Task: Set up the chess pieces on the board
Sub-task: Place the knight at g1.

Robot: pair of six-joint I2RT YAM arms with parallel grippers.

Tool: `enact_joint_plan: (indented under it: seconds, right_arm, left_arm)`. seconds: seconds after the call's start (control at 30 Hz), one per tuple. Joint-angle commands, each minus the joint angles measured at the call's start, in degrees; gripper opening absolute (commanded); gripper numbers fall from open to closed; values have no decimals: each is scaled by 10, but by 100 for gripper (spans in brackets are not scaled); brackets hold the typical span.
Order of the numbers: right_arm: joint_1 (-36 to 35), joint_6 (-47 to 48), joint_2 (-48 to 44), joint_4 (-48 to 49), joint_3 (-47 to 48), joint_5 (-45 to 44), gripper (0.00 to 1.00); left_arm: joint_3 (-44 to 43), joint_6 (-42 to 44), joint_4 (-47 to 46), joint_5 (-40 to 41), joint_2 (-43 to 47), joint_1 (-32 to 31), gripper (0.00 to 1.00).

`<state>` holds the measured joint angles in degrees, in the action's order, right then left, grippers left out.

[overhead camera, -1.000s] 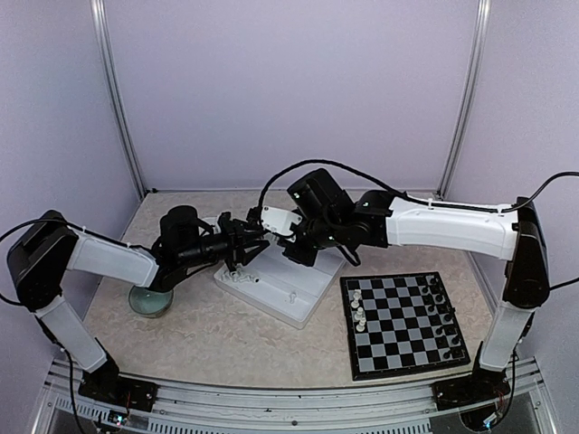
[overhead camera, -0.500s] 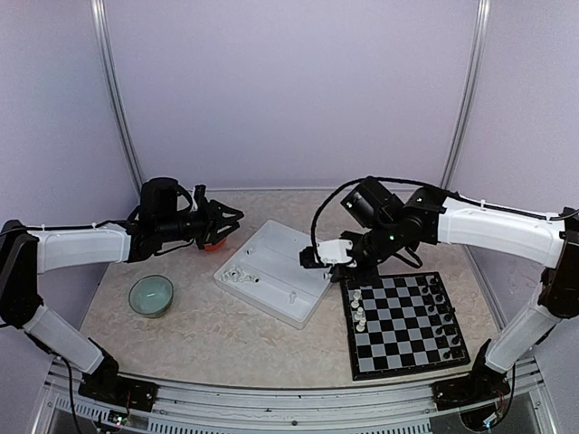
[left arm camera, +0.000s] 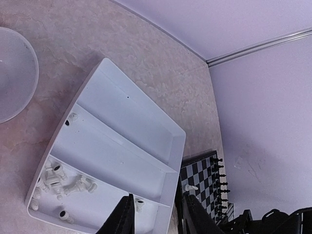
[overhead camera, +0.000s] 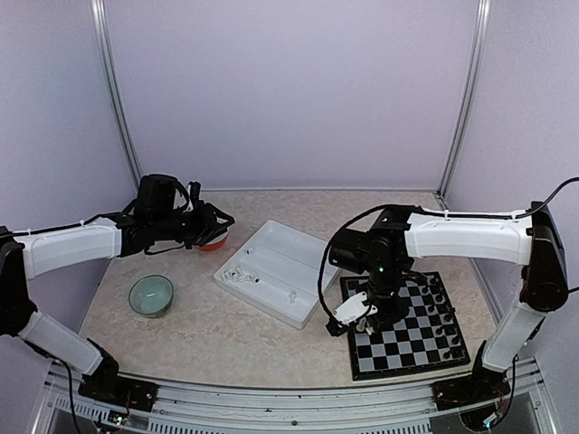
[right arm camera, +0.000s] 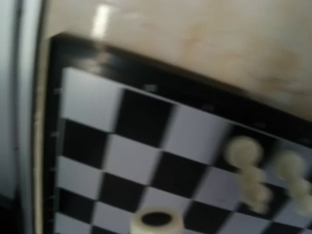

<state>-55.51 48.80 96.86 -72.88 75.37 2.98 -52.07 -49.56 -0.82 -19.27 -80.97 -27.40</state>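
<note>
— While the right gripper (overhead camera: 360,315) hangs low over the left edge of the board (overhead camera: 418,351), which step would you call this?

— Placing a white piece, I judge. Its wrist camera looks down on the squares. A few white pieces (right arm camera: 243,152) stand there, and one cream round shape (right arm camera: 156,222) sits blurred at the bottom edge of that view.

— Is that one gripped?

— Yes. The fingers are closed on it.

— And the other arm?

— The left gripper (left arm camera: 157,207) hovers high near the red bowl (overhead camera: 214,242), its fingers (left arm camera: 124,217) apart with nothing between them. Below it lies the white tray (left arm camera: 126,117), with loose white pieces (left arm camera: 61,179) heaped in the compartment nearest the arms.

— The dark ones?

— The black pieces (overhead camera: 437,312) line the board's right side.

— So the next move?

— The held piece calls for a free square beside those standing. Then a straight lowering and a clean release that knocks no neighbour. After that, a trip to the tray, since most of the white side lies there.
</note>
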Motion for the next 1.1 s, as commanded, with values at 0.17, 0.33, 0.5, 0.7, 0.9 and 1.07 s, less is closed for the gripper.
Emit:
enact_joint_plan:
  seconds: [0.17, 0.33, 0.5, 0.7, 0.9, 1.07]
  right_arm:
    - [-66, -36, 42, -58, -3, -48, 0]
    - [-88, -49, 79, -57, 11, -52, 0]
    - [-101, -60, 106, -50, 22, -59, 0]
    - [-104, -67, 129, -43, 33, -70, 0]
    - [-109, -72, 138, -45, 29, -76, 2]
    - [-109, -73, 138, -42, 29, -80, 10]
  left_arm:
    - [0, 44, 37, 29, 26, 1, 35]
    - [20, 41, 34, 37, 45, 1, 36]
    - [32, 42, 37, 41, 62, 1, 36]
    - [36, 45, 37, 38, 66, 1, 35]
    - [43, 46, 31, 35, 65, 1, 36]
    - [46, 47, 26, 32, 61, 1, 35]
